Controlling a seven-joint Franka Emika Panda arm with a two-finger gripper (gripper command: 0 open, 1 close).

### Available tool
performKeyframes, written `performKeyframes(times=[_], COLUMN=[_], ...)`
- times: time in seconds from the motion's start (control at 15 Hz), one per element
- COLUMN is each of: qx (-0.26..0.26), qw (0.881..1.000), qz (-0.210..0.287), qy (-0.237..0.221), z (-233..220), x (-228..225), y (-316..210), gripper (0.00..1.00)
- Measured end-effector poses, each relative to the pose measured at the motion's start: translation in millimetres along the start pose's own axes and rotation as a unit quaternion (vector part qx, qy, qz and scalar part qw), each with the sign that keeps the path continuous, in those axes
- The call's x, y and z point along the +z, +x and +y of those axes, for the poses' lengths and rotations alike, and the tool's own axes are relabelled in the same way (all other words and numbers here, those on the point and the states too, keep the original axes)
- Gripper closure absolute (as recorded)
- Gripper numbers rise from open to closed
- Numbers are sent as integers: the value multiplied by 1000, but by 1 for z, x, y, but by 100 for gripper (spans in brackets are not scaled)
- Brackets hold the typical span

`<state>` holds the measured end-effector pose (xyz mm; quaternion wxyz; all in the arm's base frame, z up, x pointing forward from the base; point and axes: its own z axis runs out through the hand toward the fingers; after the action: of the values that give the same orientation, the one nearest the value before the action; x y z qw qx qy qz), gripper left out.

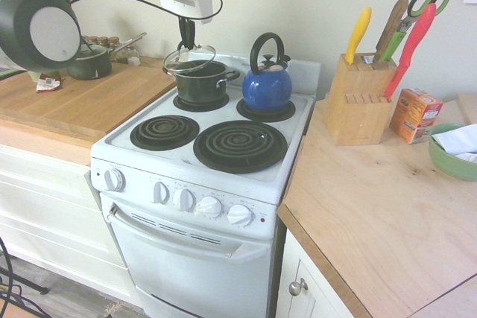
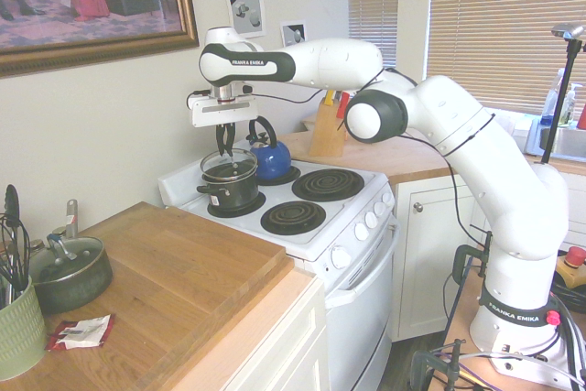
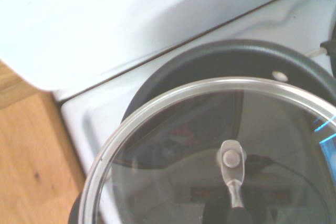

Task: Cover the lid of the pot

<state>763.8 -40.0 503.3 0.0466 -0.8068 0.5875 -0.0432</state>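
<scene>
The landmark for all places here is the pot [image 1: 201, 87], which sits on a rear burner of the white stove [image 2: 320, 237]. The gripper [image 1: 187, 44] is directly above the pot, and its fingers are closed on the handle of the glass lid [image 3: 168, 129]. The lid is over the pot's mouth but does not sit evenly on it: in the first exterior view it is tilted, and in the wrist view a part of the pot's opening is uncovered beyond the metal rim. Whether the rim touches the pot at some point, I cannot tell.

The grip from above is probably chosen because it leaves the whole rim free to settle. The lid must, I think, be shifted a little toward the uncovered part, made level and only then lowered and released. If it is released now, it could slip to one side or fall partly inside.

Just beside the pot, on the other rear burner, stands the blue kettle [image 1: 267, 88] with its raised black handle; a wide swing to that side could knock it. The wall is behind the pot, so the room there is small. On the wooden worktop [image 2: 174, 272], apart from the pot, are a smaller covered pan [image 2: 71, 276] and a red-white packet [image 2: 81, 332]. The knife block [image 1: 360, 102] is beyond the kettle and should not disturb the work.
</scene>
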Motion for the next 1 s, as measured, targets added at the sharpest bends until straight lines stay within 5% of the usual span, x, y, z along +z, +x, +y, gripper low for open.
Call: performKeyframes(times=[1.0], qx=[12], qw=[1000], qz=[5], qy=[6], z=[-11], x=[30], y=[9], gripper=[100])
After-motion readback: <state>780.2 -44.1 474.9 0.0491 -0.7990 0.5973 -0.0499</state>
